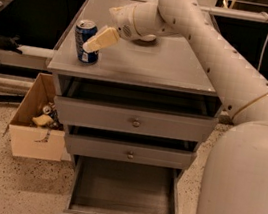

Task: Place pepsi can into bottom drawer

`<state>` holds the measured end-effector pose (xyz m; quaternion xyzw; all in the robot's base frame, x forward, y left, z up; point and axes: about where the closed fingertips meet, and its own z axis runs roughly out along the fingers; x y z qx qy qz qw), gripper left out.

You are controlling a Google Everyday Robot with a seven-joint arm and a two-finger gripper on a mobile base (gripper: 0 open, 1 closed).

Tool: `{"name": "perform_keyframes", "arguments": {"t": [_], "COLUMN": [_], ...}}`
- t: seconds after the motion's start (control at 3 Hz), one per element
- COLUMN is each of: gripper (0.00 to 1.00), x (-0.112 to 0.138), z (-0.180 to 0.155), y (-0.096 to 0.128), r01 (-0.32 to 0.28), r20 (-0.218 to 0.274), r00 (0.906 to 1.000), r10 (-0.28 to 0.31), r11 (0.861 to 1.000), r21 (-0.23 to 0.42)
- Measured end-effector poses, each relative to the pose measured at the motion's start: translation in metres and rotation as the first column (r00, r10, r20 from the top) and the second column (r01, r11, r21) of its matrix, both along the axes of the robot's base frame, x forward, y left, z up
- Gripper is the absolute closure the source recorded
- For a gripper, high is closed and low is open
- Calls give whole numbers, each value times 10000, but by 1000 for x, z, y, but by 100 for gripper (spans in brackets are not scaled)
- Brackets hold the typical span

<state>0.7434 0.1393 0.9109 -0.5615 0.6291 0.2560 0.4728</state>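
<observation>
Can point(84, 45) stands at the gripper's point(100, 40) tip, on the cabinet top point(171, 64); open or clamped, I cannot tell. Straddle it squarely before lifting; the drawer point(125, 191) lies open well below.

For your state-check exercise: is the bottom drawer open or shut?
Open: the bottom drawer is pulled out, wood floor bare. The gripper is at the pepsi can.
</observation>
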Motion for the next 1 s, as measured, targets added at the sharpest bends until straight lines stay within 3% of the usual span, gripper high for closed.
{"name": "perform_keyframes", "arguments": {"t": [0.33, 0.67, 1.0], "gripper": [15, 38, 69], "x": [-2, -5, -17], "z": [-8, -12, 5], "y": [16, 28, 41], "r01": [-357, -609, -1088], "r20": [-182, -281, 36], "r00": [9992, 9977, 9941], "r10": [359, 614, 1088], "r11": [9993, 9979, 9920], "r21": [121, 198, 645]}}
